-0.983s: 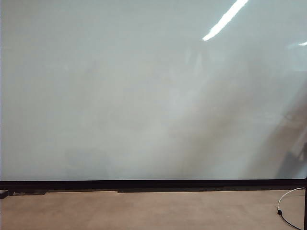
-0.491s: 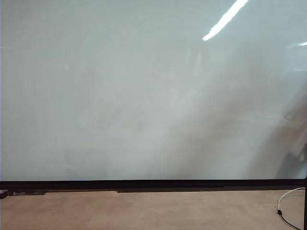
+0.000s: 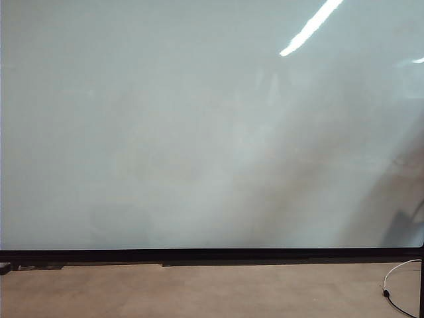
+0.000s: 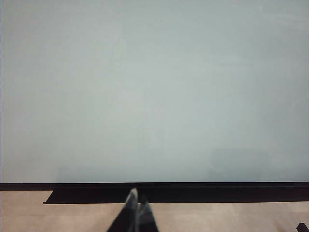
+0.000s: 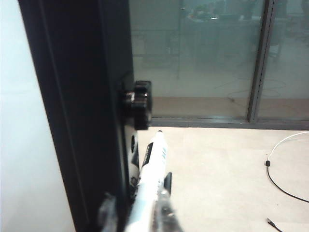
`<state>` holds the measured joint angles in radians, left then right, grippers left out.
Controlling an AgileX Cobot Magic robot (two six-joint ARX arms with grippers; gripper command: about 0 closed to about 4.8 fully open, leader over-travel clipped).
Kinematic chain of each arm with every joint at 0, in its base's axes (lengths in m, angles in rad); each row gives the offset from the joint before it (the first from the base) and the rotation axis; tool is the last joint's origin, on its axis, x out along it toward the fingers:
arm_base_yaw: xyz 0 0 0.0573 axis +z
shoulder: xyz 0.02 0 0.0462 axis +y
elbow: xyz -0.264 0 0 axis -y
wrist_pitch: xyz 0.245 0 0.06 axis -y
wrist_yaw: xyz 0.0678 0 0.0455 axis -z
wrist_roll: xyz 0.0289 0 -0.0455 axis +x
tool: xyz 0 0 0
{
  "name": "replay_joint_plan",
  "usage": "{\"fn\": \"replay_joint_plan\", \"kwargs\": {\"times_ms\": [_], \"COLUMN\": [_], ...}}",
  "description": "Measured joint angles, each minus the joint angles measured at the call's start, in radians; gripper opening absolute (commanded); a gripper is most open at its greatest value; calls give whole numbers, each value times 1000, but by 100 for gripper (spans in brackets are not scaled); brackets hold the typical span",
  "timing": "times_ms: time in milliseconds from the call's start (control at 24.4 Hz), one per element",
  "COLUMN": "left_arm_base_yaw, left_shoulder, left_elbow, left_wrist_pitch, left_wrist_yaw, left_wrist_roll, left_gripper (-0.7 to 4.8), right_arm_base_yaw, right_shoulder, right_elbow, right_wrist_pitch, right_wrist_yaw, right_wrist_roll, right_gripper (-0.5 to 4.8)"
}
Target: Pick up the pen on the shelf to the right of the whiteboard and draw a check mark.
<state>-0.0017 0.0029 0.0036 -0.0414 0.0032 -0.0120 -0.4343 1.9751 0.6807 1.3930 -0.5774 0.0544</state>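
The whiteboard (image 3: 199, 132) fills the exterior view, pale and glossy above a thin black lower frame; no check mark shows on it and neither gripper is in that view. In the right wrist view the pen (image 5: 153, 159), white with black print and a dark tip, lies along the board's black side frame (image 5: 82, 121). My right gripper (image 5: 136, 198) is open around the pen's rear, one finger against the barrel and the other a little apart. My left gripper (image 4: 136, 197) is shut and empty, pointing at the whiteboard (image 4: 154, 87) just below its lower frame.
A black knob (image 5: 137, 104) juts from the side frame just beyond the pen's tip. A black ledge (image 4: 96, 195) runs under the board. A white-and-black cable (image 3: 397, 278) lies on the tan floor at the right, the same cable (image 5: 280, 164) beside a glass wall.
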Motion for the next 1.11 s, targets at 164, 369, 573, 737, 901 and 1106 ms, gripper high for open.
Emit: {"fn": "replay_joint_plan", "kwargs": {"times_ms": [164, 369, 573, 737, 901, 1106], "left_arm_base_yaw": [0, 0, 0, 0, 0, 0], "left_shoulder": [0, 0, 0, 0, 0, 0], "left_elbow": [0, 0, 0, 0, 0, 0], "left_wrist_pitch": [0, 0, 0, 0, 0, 0], "left_wrist_yaw": [0, 0, 0, 0, 0, 0], "left_wrist_roll": [0, 0, 0, 0, 0, 0], "left_gripper": [-5, -5, -5, -4, -4, -5], "right_arm_base_yaw": [-1, -2, -2, -5, -15, -45], "right_shoulder": [0, 0, 0, 0, -8, -29], "right_elbow": [0, 0, 0, 2, 4, 6], "right_wrist_pitch": [0, 0, 1, 1, 1, 3], "right_wrist_yaw": [1, 4, 6, 5, -2, 1], "right_wrist_roll": [0, 0, 0, 0, -1, -2], "right_gripper": [101, 39, -8, -8, -8, -8]}}
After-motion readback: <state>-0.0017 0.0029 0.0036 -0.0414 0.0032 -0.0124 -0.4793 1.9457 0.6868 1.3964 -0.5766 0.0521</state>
